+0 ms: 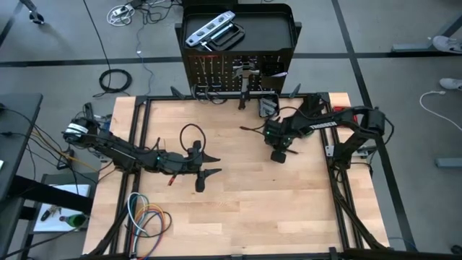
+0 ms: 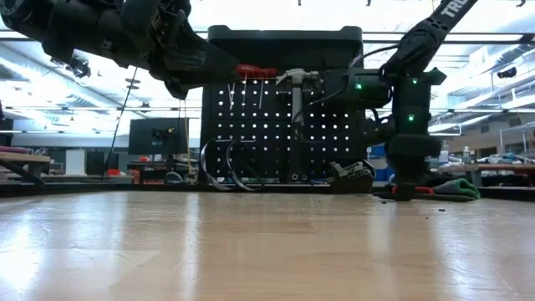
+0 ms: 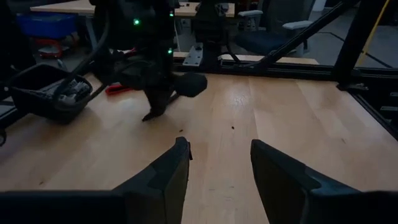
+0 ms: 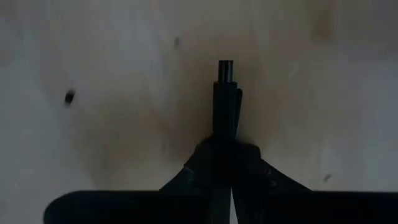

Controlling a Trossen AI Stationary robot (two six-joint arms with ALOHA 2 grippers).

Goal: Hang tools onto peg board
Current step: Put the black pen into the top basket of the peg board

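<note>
The black peg board [image 1: 238, 72] stands at the table's far edge, with a hammer [image 2: 294, 79] and a red-handled tool [image 2: 255, 72] hanging on it. A silver level [image 1: 211, 32] lies in its top tray. My right gripper [image 1: 278, 153] points down at the table right of centre, shut on a dark thin tool [image 4: 225, 93]. My left gripper [image 1: 215, 165] is open and empty over the table's middle left, facing the right arm. Red handles [image 2: 426, 191] lie on the table near the right arm. My right gripper pinches the dark thin tool's shaft [image 4: 224, 127] between its two shut fingers, coming from above and pointing down. The tool lies level across the fingers and its blunt end [image 4: 225, 65] sticks out sideways over the wood. Whether that end touches the table cannot be told.
A black bin [image 1: 268, 105] sits at the peg board's foot, close behind the right gripper. Coiled coloured cables [image 1: 146, 219] lie at the near left corner, and a black cable loop [image 1: 190, 133] lies by the left arm. Bare wood [image 1: 274, 209] spreads toward the near edge.
</note>
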